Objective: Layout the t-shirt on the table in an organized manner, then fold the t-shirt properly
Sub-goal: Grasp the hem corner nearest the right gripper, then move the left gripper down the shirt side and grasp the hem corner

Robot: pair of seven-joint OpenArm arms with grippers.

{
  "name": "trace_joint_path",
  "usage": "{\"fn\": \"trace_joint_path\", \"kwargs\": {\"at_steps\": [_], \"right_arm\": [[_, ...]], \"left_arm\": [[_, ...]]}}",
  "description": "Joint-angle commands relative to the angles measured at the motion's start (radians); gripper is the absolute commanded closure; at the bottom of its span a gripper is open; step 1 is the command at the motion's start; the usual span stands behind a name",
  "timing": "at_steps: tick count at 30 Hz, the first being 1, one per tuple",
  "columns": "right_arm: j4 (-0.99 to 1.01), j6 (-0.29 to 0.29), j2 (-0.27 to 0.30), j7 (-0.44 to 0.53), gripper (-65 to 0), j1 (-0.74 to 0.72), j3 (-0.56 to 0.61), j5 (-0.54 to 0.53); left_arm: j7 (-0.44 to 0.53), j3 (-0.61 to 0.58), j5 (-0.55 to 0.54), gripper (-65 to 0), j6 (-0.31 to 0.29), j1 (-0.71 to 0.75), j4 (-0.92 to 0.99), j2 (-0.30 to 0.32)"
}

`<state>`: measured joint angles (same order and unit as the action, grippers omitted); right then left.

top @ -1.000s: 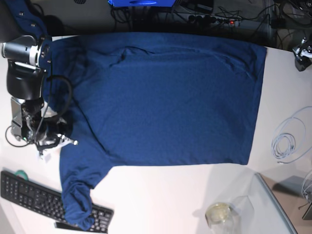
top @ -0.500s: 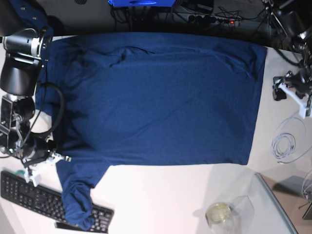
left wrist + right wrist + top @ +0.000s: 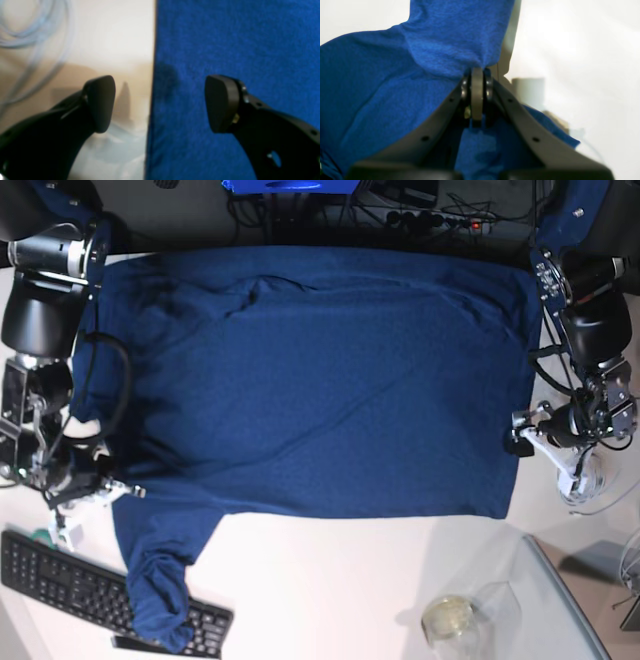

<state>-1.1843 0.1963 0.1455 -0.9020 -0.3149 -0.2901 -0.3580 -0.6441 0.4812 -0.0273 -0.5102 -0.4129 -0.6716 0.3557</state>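
1. Here, the large dark navy-blue cloth t-shirt (image 3: 320, 380) lies spread flat across the wide smooth white tabletop (image 3: 350, 580), and I place everything else relative to that shirt.
2. My right claw (image 3: 477, 75) is pinched fully together on a fold of the shirt's cloth; in my right wrist view the fabric bunches up from between the closed tips and drapes to either side.
3. In the base view that same claw (image 3: 95, 492) sits at the shirt's left edge, just above the sleeve (image 3: 160, 590) that hangs down in a wrinkled bunch.
4. The end of that sleeve rests on the flat black keyboard (image 3: 70, 580), which lies below the shirt's left corner.
5. My left claw (image 3: 160, 102) stands wide apart and holds nothing; one dark pad (image 3: 100, 102) is over bare table, the other over blue cloth, with the shirt's straight edge running between them.
6. In the base view this claw (image 3: 530, 440) hovers at the shirt's right edge, near its lower corner.
7. A coil of thin pale cable (image 3: 590, 475) lies on the table just right of that edge.
8. A small round clear glass jar (image 3: 447, 617) stands below the shirt's lower right corner, well apart from the cloth.
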Motion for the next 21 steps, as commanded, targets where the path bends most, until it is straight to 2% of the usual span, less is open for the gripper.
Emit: {"fn": "trace_joint_path", "kwargs": {"at_steps": [1, 3, 11, 12, 14, 18, 21], "right_arm": [[-0.038, 0.009, 0.012, 0.017, 0.0, -0.023, -0.002, -0.011], [-0.069, 0.009, 0.012, 0.011, 0.0, -0.014, -0.002, -0.011], [-0.076, 0.009, 0.013, -0.012, 0.0, -0.016, -0.002, -0.011], [-0.075, 0.009, 0.013, -0.012, 0.0, -0.016, -0.002, -0.011], [-0.069, 0.009, 0.012, -0.009, 0.0, -0.016, -0.002, -0.011], [-0.069, 0.009, 0.012, -0.009, 0.0, -0.014, -0.002, -0.011], [-0.069, 0.009, 0.012, -0.009, 0.0, -0.014, -0.002, -0.011]], "left_arm": [[0.037, -0.002, -0.004, -53.2, 0.029, -0.027, 0.020, 0.021], [0.080, -0.002, -0.007, -53.2, 0.060, -0.033, 0.074, 0.019], [0.091, -0.003, -0.006, -52.0, 0.060, -0.019, 0.088, -0.011], [0.091, -0.003, -0.006, -48.7, 0.060, -0.017, 0.088, -0.016], [0.091, -0.003, -0.013, -35.5, 0.054, -0.001, 0.086, -0.022], [0.091, 0.001, -0.015, -0.3, 0.052, 0.007, 0.086, -0.030], [0.091, 0.006, -0.015, 0.0, 0.052, 0.007, 0.086, -0.030]]}}
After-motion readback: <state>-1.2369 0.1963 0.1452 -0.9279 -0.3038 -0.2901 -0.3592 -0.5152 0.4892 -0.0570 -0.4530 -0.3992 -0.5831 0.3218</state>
